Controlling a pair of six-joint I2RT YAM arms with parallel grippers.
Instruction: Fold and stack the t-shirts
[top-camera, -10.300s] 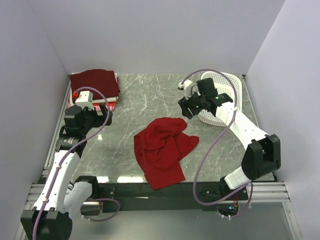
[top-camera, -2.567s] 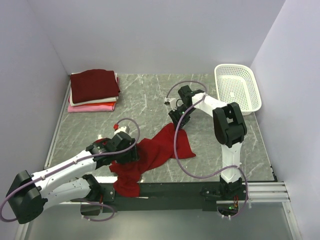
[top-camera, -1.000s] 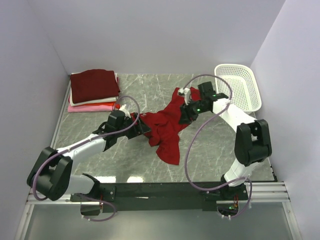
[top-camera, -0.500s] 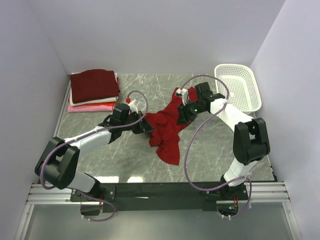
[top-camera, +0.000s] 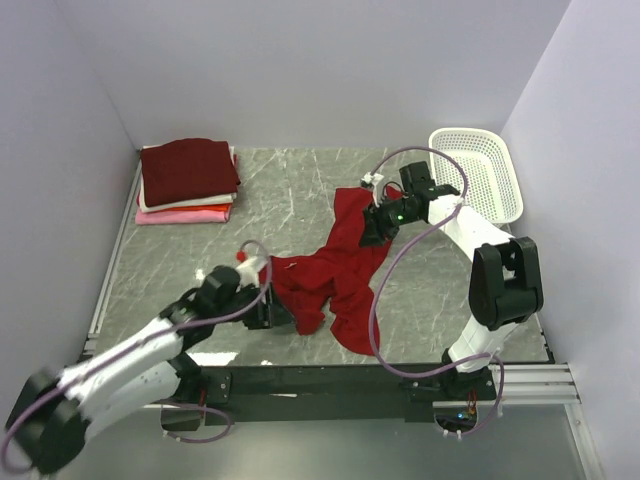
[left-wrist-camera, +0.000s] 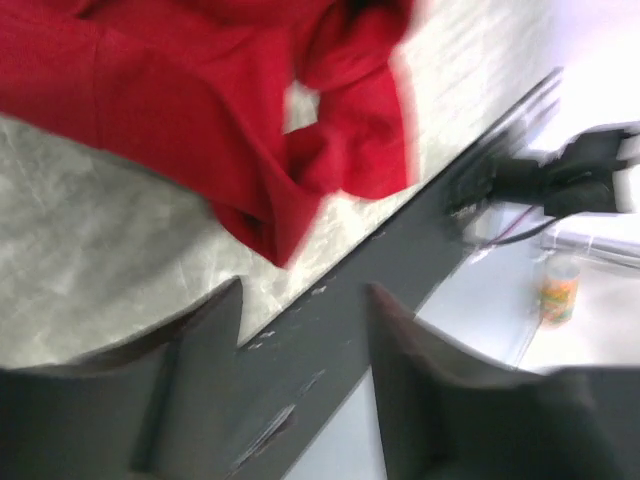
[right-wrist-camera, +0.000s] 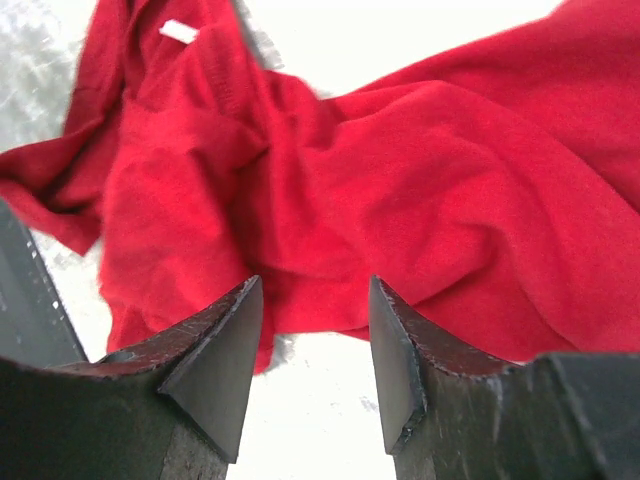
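Surface: grey marbled tabletop (top-camera: 300, 190) boxed in by pale walls, with a dark rail (top-camera: 330, 380) along the near edge.
Left claw: the left claw (left-wrist-camera: 305, 300) has its fingers apart with nothing between them. It sits low at the near-left fringe of the cloth, and its own view is blurred.
Right claw: the right claw (right-wrist-camera: 313, 290) is also spread, over the far-right end of the cloth. Fabric runs up to the tips, but I see none pinched.
Red shirt: the red shirt (top-camera: 330, 270) lies mid-table between the two claws, a crumpled diagonal heap with one lobe close to the rail.
Neck label: the small white neck label (right-wrist-camera: 180, 32) shows on a fold away from the right claw's tips.
Folded pile: the folded pile (top-camera: 188, 180) is in the far-left corner, dark maroon on top with white and pink beneath, well apart from the heap.
Basket: a white basket (top-camera: 475, 175) sits in the far-right corner.
Step in hand: by my reading, opening the heap out flat before any fold.
Doing it well: find the collar by the label and take one shoulder in each claw. Pinch the edge itself, not a bunched wad. Draw the claws apart until the cloth lies smooth, then drag it toward mid-table.
Risk: the near lobe could slide over the rail, and grabbing several layers at once would keep the twist in.
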